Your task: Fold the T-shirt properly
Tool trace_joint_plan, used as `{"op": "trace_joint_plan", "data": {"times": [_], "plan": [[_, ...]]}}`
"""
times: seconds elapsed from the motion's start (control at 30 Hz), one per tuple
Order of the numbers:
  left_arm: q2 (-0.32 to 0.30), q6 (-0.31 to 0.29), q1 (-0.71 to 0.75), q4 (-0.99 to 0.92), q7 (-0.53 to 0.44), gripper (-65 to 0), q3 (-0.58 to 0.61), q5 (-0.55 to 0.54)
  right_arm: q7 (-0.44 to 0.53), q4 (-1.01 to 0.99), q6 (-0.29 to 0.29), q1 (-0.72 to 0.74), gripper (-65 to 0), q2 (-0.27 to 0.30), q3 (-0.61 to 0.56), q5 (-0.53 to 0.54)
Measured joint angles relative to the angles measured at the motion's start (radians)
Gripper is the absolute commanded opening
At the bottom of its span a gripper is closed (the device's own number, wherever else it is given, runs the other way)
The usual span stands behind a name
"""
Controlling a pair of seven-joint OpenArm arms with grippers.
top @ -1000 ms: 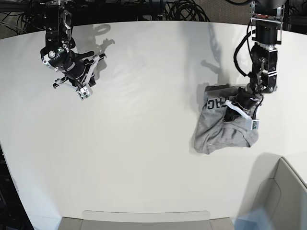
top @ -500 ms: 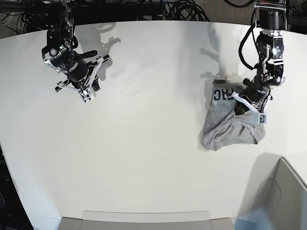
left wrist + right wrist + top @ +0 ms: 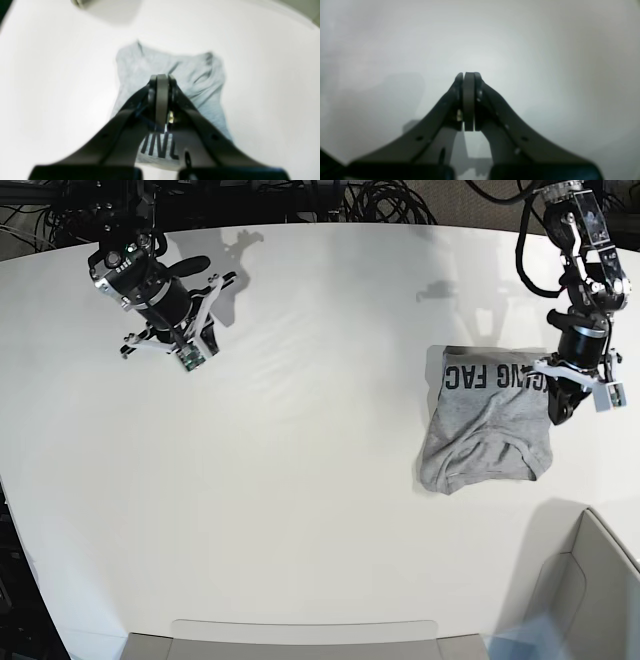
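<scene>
The heather-grey T-shirt [image 3: 485,430] lies in a compact folded bundle at the table's right, with a row of black capital letters along its far edge. My left gripper [image 3: 557,412] is shut and hangs at the shirt's right edge. In the left wrist view the shut gripper [image 3: 162,77] sits over the grey cloth [image 3: 197,72], with no cloth between the jaws and lettering below. My right gripper [image 3: 186,346] is shut and empty at the far left. In the right wrist view the right gripper [image 3: 469,75] shows only bare white table.
A grey bin [image 3: 592,590] stands at the front right corner, close to the shirt. A flat grey tray edge [image 3: 300,632] lies along the front. Black cables [image 3: 385,200] run behind the table's far edge.
My left gripper moved right, off the top of the shirt to its right edge. The shirt now lies flatter with more of the lettering row showing. My right gripper shifted slightly back and right.
</scene>
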Motion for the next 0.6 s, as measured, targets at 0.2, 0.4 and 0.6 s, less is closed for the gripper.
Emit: {"op": "trace_joint_plan", "data": {"times": [0.2,0.4,0.6], "plan": [[0.021,0.005,0.139,0.074,0.019,-65.0,-0.006,0.005,0.001,0.005,0.0,-0.093,-65.0,0.003,-0.026,0.0],[0.023,-0.001,0.29,0.159,0.008,-65.0,-0.006,0.001,0.008,0.007,0.0,-0.211,-65.0,0.002,-0.027,0.0],[0.034,-0.001,0.436,0.167,0.003,-65.0,-0.008,0.002,0.108,0.008,0.0,-0.374,-65.0,0.017,-0.027,0.002]]}}
